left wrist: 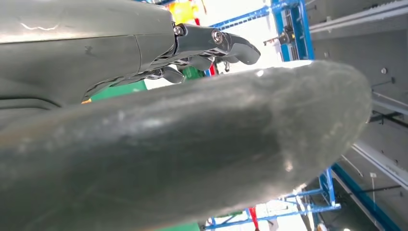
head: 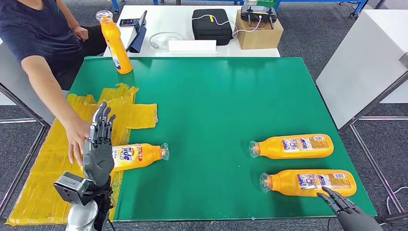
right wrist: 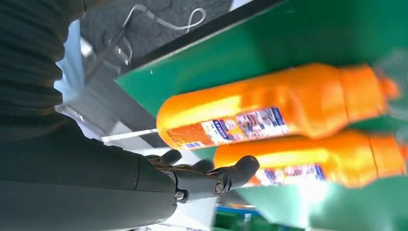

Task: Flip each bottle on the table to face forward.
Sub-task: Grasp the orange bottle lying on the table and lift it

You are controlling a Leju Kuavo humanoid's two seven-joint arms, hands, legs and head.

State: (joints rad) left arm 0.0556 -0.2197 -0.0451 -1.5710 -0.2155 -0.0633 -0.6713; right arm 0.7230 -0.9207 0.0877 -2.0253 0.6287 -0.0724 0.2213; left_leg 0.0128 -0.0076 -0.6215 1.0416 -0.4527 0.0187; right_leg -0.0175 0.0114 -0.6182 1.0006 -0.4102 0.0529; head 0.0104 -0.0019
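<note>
Bottles: one point(head: 137, 156) lies on the counter point(head: 211, 106) under the left hand point(head: 98, 154), fingers spread, empty; two point(head: 293, 146) point(head: 310, 182) lie by the empty, loosely spread right hand point(head: 349, 211); one point(head: 115, 43) stands at back

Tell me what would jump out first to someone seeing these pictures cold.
Bright orange bottles on the green table: two lying side by side at the right, one lying at the left, one standing upright at the far left corner. The left hand is raised with fingers up beside the left lying bottle, next to a person's hand on yellow plastic sheets.
</note>
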